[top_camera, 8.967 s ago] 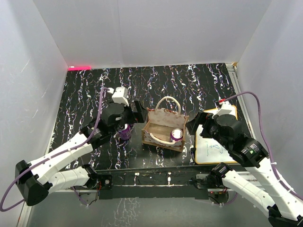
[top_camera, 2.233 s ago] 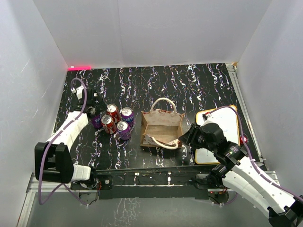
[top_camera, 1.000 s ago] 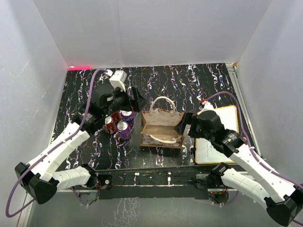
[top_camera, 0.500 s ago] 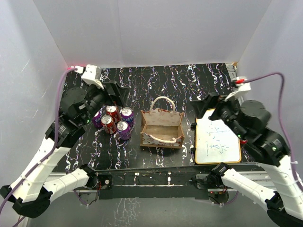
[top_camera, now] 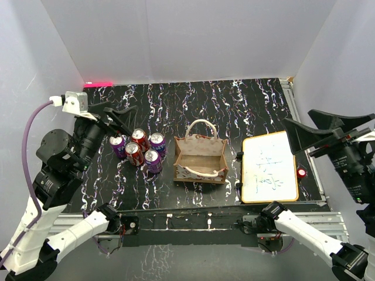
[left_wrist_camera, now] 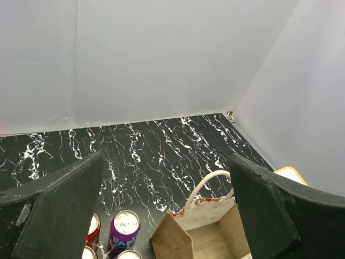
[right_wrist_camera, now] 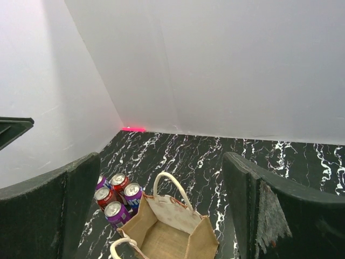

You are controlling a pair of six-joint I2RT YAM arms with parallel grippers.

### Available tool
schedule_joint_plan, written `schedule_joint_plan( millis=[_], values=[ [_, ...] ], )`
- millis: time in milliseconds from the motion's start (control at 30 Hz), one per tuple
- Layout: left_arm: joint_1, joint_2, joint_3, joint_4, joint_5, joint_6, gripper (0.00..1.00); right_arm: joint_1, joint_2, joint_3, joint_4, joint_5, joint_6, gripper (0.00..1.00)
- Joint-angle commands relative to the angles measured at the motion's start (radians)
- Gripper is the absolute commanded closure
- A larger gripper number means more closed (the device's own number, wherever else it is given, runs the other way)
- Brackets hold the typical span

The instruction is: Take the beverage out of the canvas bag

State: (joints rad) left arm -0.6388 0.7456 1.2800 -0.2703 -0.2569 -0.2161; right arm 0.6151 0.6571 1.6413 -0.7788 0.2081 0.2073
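The tan canvas bag (top_camera: 201, 157) stands open in the middle of the black marbled table, and I see no can inside it. It also shows in the left wrist view (left_wrist_camera: 215, 234) and in the right wrist view (right_wrist_camera: 170, 234). Several beverage cans (top_camera: 139, 149), red and purple, stand upright in a cluster just left of the bag; they show in both wrist views (left_wrist_camera: 125, 226) (right_wrist_camera: 116, 197). My left gripper (top_camera: 117, 119) (left_wrist_camera: 167, 162) is open and empty, raised high above the cans. My right gripper (top_camera: 319, 132) (right_wrist_camera: 161, 162) is open and empty, raised high at the right.
A white orange-rimmed board (top_camera: 269, 167) with handwriting lies right of the bag. A small red knob (top_camera: 302, 173) sits at its right edge. White walls close in the table on three sides. A red strip (top_camera: 98, 84) glows at the far left corner.
Nine seconds ago one can stood in the bag; now the bag holds none and the cluster is larger. In the last second both arms have lifted up and swung outward, away from the bag.
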Motion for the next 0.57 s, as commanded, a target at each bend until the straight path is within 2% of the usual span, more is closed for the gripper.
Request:
schedule_joint_plan(
  millis=[0, 367, 533],
  values=[
    [-0.005, -0.003, 0.036, -0.006, -0.007, 0.012, 0.03, 0.000, -0.008, -0.004, 0.022, 0.034, -0.013, 0.02],
    [-0.004, 0.009, 0.038, -0.002, 0.013, 0.011, 0.03, 0.000, -0.007, 0.011, -0.037, 0.115, 0.034, 0.02],
    [-0.004, 0.018, 0.039, -0.013, 0.011, 0.007, 0.03, 0.000, 0.012, 0.023, -0.086, 0.102, 0.033, 0.02]
  ],
)
